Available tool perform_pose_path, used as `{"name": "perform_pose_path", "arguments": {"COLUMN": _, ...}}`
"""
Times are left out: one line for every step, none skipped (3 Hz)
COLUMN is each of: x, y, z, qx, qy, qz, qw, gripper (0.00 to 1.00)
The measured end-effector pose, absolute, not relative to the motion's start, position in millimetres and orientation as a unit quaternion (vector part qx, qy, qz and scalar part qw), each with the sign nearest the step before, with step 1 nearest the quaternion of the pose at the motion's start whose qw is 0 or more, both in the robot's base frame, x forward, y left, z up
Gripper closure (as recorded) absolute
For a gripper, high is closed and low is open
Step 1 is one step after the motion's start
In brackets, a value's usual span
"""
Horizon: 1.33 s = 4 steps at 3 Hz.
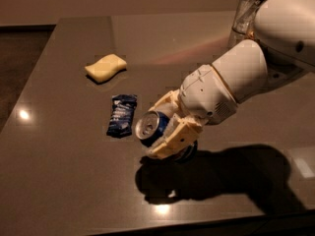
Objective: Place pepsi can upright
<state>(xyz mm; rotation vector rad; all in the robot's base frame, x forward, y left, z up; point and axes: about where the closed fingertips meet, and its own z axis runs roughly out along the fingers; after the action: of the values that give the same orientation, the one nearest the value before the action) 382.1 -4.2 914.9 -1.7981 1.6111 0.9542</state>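
Observation:
The pepsi can (153,127) is dark blue with a silver end facing left toward the camera. It lies tilted on its side, raised a little above the dark table (59,181). My gripper (165,126) is shut on the can, one cream finger (173,139) below it and the other above. The white arm reaches in from the upper right. The can's far end shows past the lower finger.
A flat blue snack wrapper (121,115) lies just left of the can. A yellow sponge (105,67) sits farther back left. A clear glass (248,10) stands at the back right, behind the arm. The table's front edge runs close below my shadow.

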Motion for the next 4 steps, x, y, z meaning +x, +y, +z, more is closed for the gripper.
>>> {"name": "perform_pose_path", "arguments": {"x": 387, "y": 1, "z": 922, "qx": -0.611, "qy": 0.579, "qz": 0.424, "qw": 0.334, "gripper": 1.0}}
{"name": "perform_pose_path", "arguments": {"x": 397, "y": -3, "z": 925, "qx": -0.553, "qy": 0.545, "qz": 0.484, "qw": 0.404, "gripper": 1.0}}
{"name": "perform_pose_path", "arguments": {"x": 405, "y": -11, "z": 920, "qx": -0.515, "qy": 0.527, "qz": 0.507, "qw": 0.446, "gripper": 0.98}}
{"name": "perform_pose_path", "arguments": {"x": 410, "y": -15, "z": 913, "qx": -0.482, "qy": 0.531, "qz": 0.512, "qw": 0.472, "gripper": 0.76}}
